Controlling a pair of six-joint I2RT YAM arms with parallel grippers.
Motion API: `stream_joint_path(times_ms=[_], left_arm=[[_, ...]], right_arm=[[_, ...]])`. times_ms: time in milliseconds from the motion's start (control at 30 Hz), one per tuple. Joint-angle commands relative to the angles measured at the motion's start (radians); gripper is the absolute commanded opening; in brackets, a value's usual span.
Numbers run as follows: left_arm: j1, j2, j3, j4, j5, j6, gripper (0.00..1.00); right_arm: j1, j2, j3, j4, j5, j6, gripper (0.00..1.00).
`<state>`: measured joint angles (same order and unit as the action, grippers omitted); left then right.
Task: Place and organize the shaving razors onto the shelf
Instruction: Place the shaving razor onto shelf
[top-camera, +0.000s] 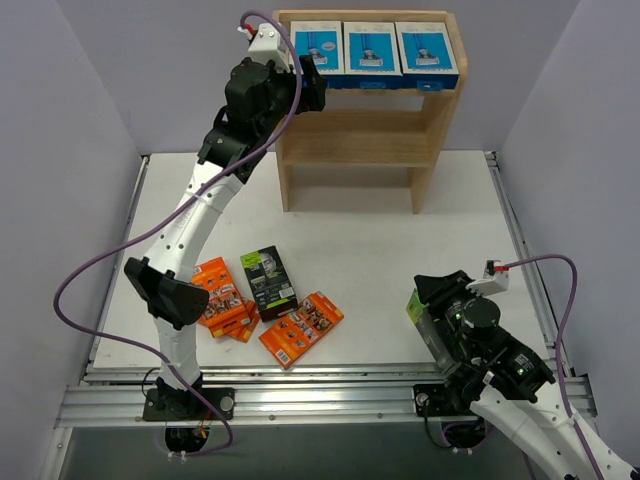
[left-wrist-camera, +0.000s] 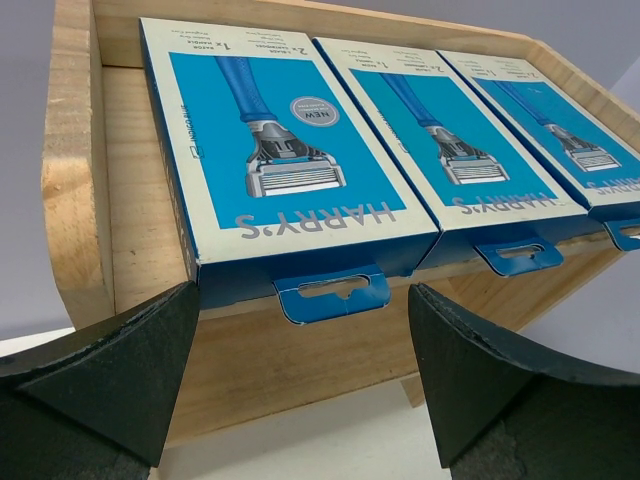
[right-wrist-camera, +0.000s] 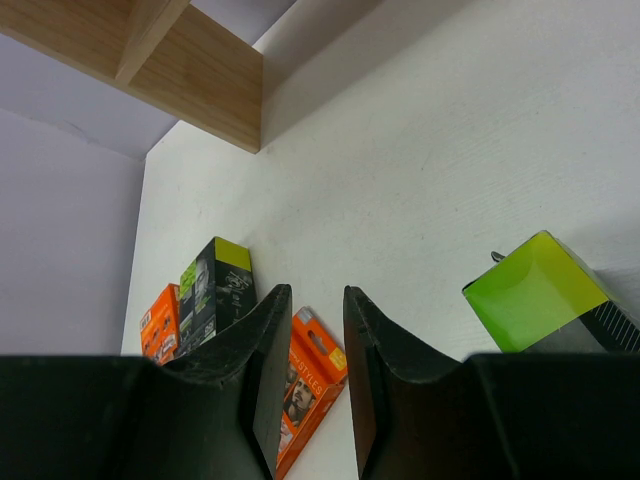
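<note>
Lime-green-and-black box (top-camera: 418, 305) is seen nearest, by the near right edge of the desk (top-camera: 400, 230), just beside the right end effector (right-wrist-camera: 315, 295); whether they touch cannot be told. That end effector's fingers are nearly together with a narrow gap, and nothing is seen between them. Further out, orange packs (top-camera: 225, 300) are piled overlapping at centre-left. One more orange pack (top-camera: 300, 328) and a second black-and-lime box (top-camera: 268, 282) lie beside them, none shelved yet. Farthest, the shelf (top-camera: 350, 140) is stood at the back, with three blue boxes (top-camera: 370, 47) lined up on its top tier. Left end effector (left-wrist-camera: 302, 300) is held wide apart and empty, right in front of the leftmost blue box (left-wrist-camera: 270, 150). Risks as judged: blue boxes overhang the front edge, so one could be tipped off by a nudge from the left fingers; the near box could be knocked off the desk edge; two overlapped packs could be pinched at once.
</note>
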<state>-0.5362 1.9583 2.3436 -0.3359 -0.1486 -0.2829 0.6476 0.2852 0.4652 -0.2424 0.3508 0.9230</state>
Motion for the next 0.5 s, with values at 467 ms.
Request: stream_joint_path(times_ms=[467], left_arm=[[-0.019,0.047,0.083,0.081,-0.029,-0.015,0.94]], right_arm=[[-0.005,0.026,-0.014,0.043,0.03,-0.012,0.24]])
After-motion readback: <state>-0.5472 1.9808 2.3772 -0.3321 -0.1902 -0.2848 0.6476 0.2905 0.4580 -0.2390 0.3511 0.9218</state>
